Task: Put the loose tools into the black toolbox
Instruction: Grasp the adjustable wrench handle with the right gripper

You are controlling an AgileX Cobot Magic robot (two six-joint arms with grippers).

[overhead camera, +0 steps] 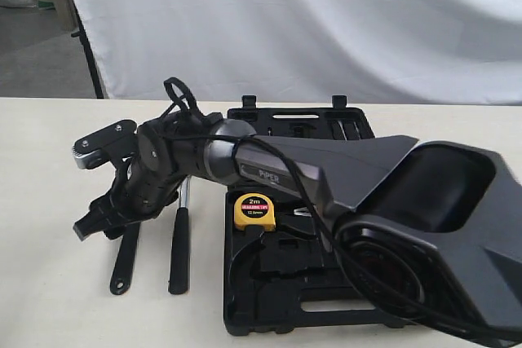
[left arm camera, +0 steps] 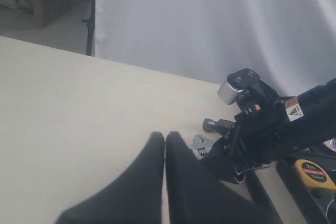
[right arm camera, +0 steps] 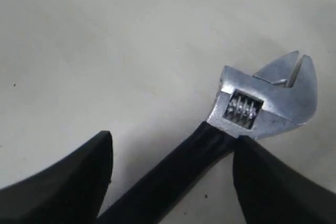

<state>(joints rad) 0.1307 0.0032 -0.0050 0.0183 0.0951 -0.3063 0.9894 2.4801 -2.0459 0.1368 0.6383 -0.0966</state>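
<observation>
While the right gripper (right arm camera: 173, 145) stands spread, one finger either side of the black handle of the silver adjustable wrench (right arm camera: 262, 98), which lies on the pale table (right arm camera: 105, 51) left of the open black moulded plastic toolbox (overhead camera: 269, 291), the left gripper (left arm camera: 165, 137) hangs over the table with its fingers pressed together.

The arm (overhead camera: 269, 170) bears the brand PIPER. The tape measure (overhead camera: 254, 210) label reads 2m. A warning-triangle sticker (left arm camera: 294, 112) sits on the arm.

Dark grey arm (overhead camera: 269, 170) bears white PIPER lettering and a looped black cable (overhead camera: 173, 85).
</observation>
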